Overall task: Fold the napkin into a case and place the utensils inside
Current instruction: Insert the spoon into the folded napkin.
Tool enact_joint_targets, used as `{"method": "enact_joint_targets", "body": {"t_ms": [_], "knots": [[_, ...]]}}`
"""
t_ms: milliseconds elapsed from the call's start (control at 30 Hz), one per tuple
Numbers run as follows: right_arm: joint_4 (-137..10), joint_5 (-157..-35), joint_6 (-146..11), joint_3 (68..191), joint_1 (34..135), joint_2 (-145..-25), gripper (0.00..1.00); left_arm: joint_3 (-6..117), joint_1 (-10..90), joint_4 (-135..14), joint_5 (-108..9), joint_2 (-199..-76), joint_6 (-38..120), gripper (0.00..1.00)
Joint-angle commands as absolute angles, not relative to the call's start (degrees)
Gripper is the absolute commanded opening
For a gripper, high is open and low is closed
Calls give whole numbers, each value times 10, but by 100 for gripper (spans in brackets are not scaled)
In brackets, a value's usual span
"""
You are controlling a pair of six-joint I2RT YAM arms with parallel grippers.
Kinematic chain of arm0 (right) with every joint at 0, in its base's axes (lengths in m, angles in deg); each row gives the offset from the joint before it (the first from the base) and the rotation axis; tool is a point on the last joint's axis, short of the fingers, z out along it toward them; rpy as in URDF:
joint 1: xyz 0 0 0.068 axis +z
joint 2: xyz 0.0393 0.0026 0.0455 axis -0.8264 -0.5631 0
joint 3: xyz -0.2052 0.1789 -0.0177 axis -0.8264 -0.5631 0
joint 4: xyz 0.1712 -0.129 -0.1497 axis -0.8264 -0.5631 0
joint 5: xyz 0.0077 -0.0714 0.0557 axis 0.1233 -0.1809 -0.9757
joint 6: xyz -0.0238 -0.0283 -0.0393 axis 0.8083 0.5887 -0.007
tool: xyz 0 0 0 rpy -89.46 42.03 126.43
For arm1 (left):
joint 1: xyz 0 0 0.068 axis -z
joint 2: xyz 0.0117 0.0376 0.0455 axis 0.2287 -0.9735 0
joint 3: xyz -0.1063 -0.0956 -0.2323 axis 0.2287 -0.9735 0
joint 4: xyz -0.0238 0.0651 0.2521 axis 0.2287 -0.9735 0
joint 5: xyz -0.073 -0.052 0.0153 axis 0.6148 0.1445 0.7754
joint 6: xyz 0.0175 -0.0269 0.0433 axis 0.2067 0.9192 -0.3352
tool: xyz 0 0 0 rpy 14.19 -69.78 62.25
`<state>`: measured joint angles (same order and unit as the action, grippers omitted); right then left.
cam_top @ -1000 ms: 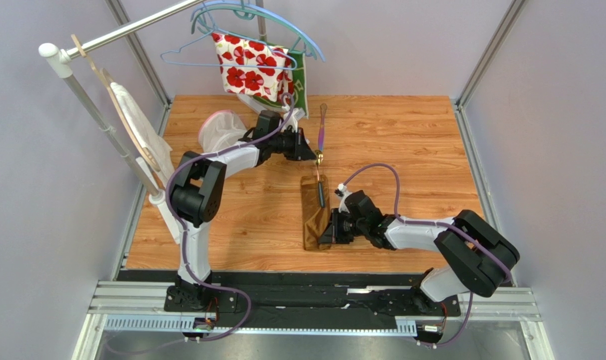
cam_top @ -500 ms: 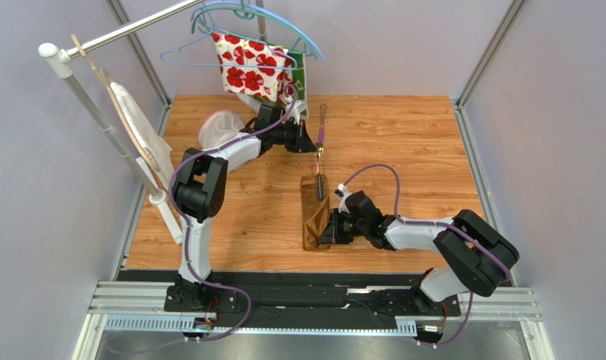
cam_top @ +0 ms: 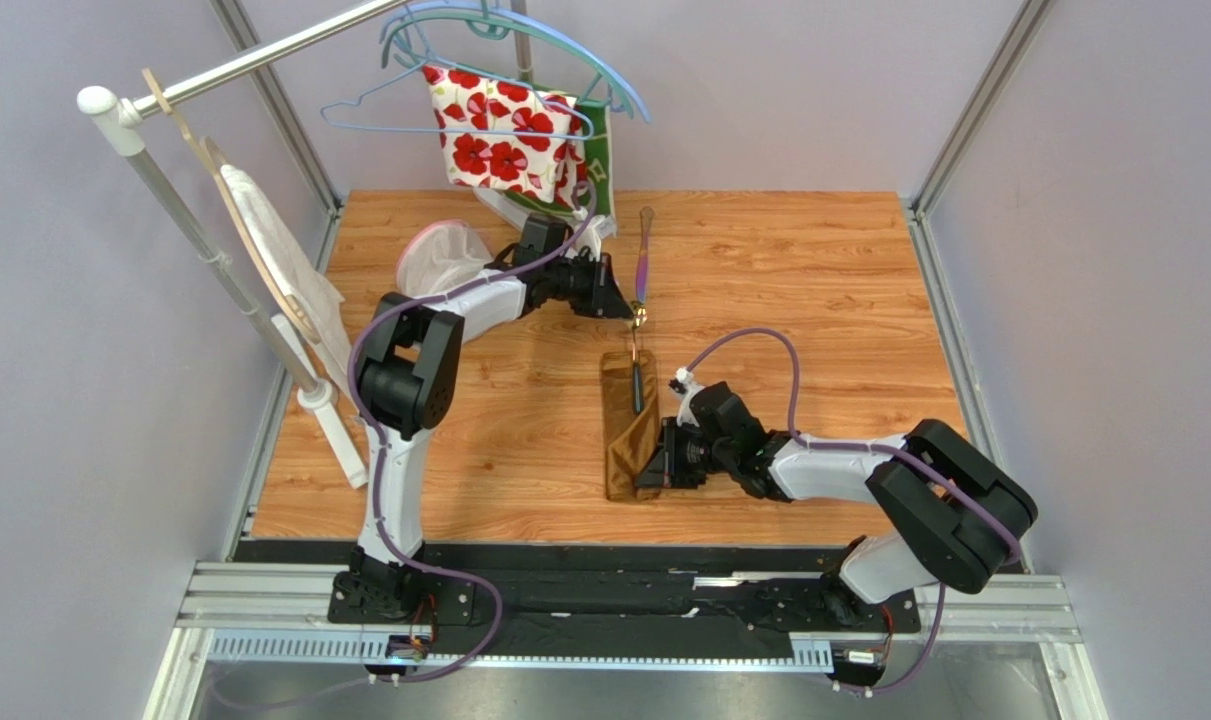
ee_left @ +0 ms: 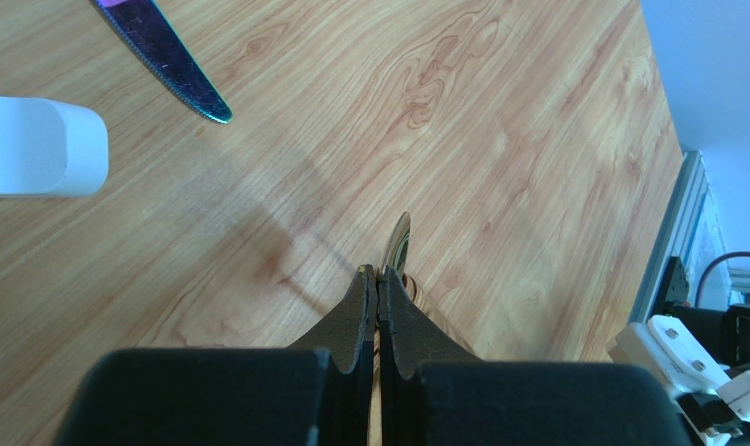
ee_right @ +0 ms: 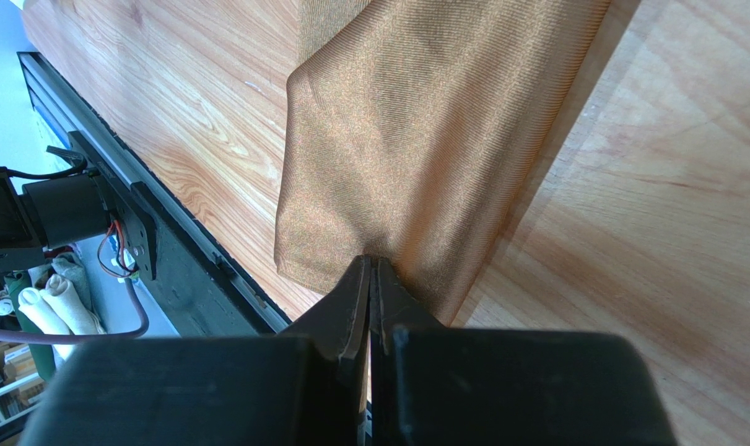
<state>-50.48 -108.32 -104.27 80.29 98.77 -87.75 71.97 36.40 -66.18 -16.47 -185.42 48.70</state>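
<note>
Starting at the left tool (ee_left: pixel 377 275): pressed tight together, with the gold-bowled spoon with a dark handle (ee_left: pixel 400 243) poking out just past the tips, so pinching it at the bowl end, by the look of it. From above, up at upper centre, dark handle reaching down over the top end of the pouch; inside or merely on top, impossible to tell. Thin, hard, slick metal there. Likely to swivel in a two-point pinch, so better taken at the neck than on the curved bowl.

Over to the right tool (ee_right: pixel 369 269): shut as well, nipping the near edge of the shiny golden-brown satin napkin (ee_right: pixel 416 121), folded into a narrow pouch at the centre of the top view. Soft, light, slippery cloth, apt to slide or fall open; worth holding by a doubled edge.

Further out, the slim purple-pink knife (ee_left: pixel 164 56), lying loose on the wooden tabletop (ee_left: pixel 518 139), upper left of the left wrist view, apart from the spoon.

Left arm folded at the elbow, forearm stretched toward upper centre. Right arm low, reaching leftward from lower right.
</note>
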Motion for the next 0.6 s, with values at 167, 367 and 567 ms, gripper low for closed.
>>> {"method": "enact_joint_targets", "body": {"t_ms": [167, 367, 567], "knots": [[-501, -1077, -1036, 798, 989, -882, 0, 702, 378, -662, -127, -1826, 490, 0], [-501, -1078, -1035, 798, 989, -883, 0, 680, 379, -667, -129, -1822, 503, 0], [-499, -1078, -1034, 798, 990, -885, 0, 619, 386, -609, -122, -1801, 563, 0]]}}
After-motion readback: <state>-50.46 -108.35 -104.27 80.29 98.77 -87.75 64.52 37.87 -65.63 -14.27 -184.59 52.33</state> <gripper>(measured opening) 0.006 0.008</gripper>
